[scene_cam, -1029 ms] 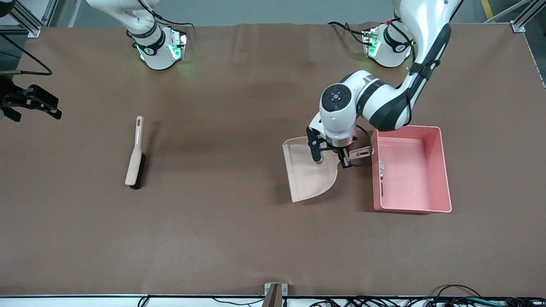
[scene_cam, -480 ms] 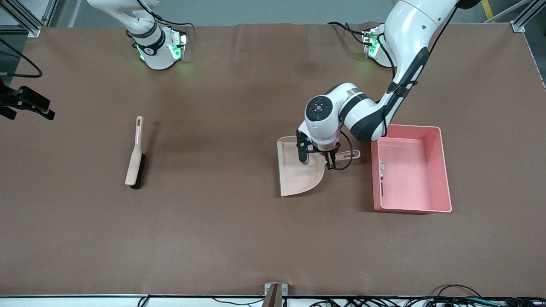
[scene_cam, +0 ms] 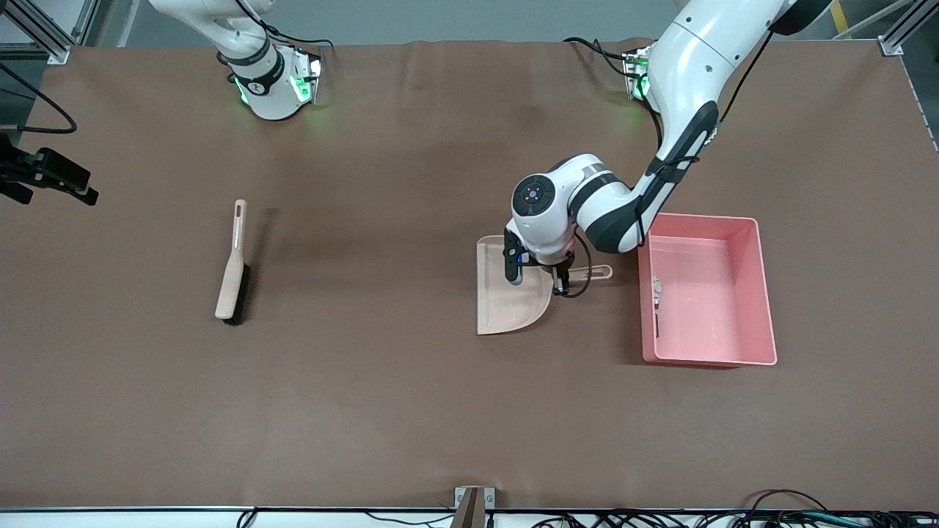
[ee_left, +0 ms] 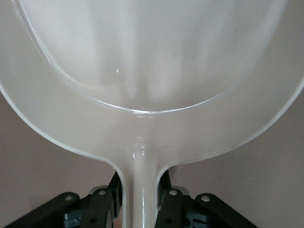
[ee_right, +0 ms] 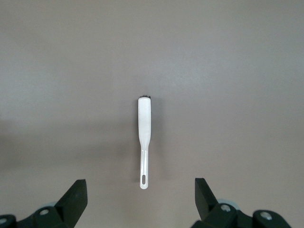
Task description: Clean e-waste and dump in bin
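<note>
The beige dustpan (scene_cam: 506, 297) lies level, low at the table beside the pink bin (scene_cam: 763, 293), its handle (scene_cam: 598, 272) pointing at the bin. My left gripper (scene_cam: 561, 282) is shut on that handle, one finger (ee_left: 113, 187) on each side of it (ee_left: 140, 190). The pan's scoop (ee_left: 152, 71) holds nothing. The e-waste lies in the bin by the wall nearest the dustpan: a small whitish part (scene_cam: 656, 284) and a thin dark part (scene_cam: 656, 323). My right gripper (ee_right: 141, 190) hangs open high over the brush (ee_right: 144, 128).
The beige brush (scene_cam: 233, 264) with dark bristles lies on the brown table mat toward the right arm's end. A metal bracket (scene_cam: 473, 502) sits at the table edge nearest the front camera. Cables run along that edge.
My left gripper has carried the dustpan away from the bin toward the middle of the table and brought it down level. The right gripper has shifted slightly and stayed open.
</note>
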`<state>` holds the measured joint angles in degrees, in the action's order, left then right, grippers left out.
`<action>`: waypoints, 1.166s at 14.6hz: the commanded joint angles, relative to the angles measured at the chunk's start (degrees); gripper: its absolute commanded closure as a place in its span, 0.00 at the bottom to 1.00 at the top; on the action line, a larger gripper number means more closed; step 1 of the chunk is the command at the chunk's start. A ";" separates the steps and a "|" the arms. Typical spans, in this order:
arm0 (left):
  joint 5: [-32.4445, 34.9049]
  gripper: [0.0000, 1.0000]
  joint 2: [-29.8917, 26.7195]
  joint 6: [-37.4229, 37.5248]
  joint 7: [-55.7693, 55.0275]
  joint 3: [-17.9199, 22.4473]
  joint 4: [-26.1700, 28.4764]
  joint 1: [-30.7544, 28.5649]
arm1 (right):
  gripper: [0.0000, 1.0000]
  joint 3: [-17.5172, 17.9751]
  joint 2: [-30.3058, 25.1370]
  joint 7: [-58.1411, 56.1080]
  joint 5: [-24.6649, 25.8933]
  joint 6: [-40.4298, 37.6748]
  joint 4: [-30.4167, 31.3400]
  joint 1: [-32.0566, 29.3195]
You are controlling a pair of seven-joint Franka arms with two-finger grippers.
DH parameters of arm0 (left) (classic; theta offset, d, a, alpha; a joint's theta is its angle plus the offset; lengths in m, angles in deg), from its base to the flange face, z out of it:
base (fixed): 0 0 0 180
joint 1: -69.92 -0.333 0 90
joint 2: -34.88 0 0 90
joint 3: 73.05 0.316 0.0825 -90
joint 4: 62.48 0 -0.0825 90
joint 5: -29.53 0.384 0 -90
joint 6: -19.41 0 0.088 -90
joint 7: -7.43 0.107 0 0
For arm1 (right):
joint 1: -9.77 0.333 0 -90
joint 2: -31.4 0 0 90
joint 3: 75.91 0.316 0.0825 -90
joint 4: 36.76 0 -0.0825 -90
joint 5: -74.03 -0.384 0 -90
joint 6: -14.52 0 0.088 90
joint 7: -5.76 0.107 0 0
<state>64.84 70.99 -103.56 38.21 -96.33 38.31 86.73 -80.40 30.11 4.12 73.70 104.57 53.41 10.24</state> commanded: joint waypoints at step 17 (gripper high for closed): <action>-10.94 0.00 -12.46 19.08 -32.80 -0.02 -18.79 -9.94 | 0.00 0.54 -0.90 0.59 1.12 0.99 0.61 -0.39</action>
<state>57.51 62.10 -85.21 6.24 -96.01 19.14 81.45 -80.54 30.11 4.18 73.91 104.87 53.44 10.22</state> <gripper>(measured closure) 0.000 0.000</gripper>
